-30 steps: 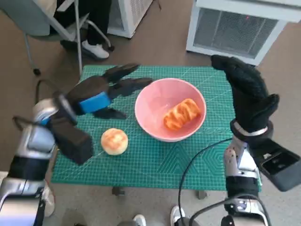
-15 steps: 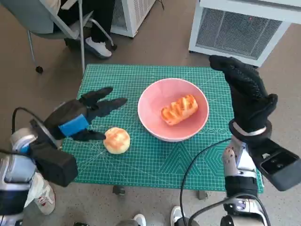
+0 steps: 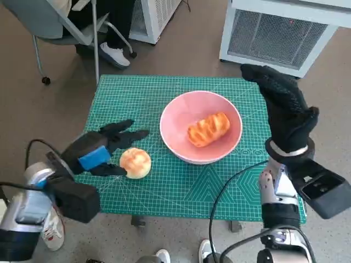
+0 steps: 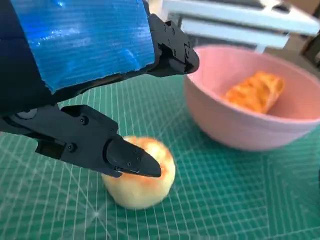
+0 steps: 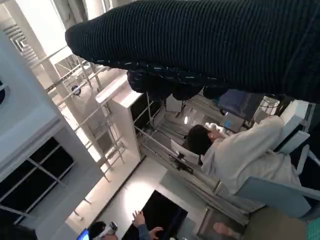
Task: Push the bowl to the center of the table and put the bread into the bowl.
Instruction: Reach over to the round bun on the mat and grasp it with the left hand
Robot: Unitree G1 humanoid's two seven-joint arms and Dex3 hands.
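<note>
Green mat, left hand spread low.

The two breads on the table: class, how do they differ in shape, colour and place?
The round bun is pale yellow and smooth; the long bread is orange and ridged. The round bun sits on the green mat beside the left hand; the long bread lies inside the pink bowl. Neither is held.

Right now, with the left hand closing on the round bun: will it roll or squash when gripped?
The round bun looks domed with a flattish base on the green cutting mat, so it probably sits rather than rolls. Its puffy surface suggests it is soft and light, so a hard pinch may dent it. The left hand has fingers right at it; a gentle wrap seems safest.
</note>
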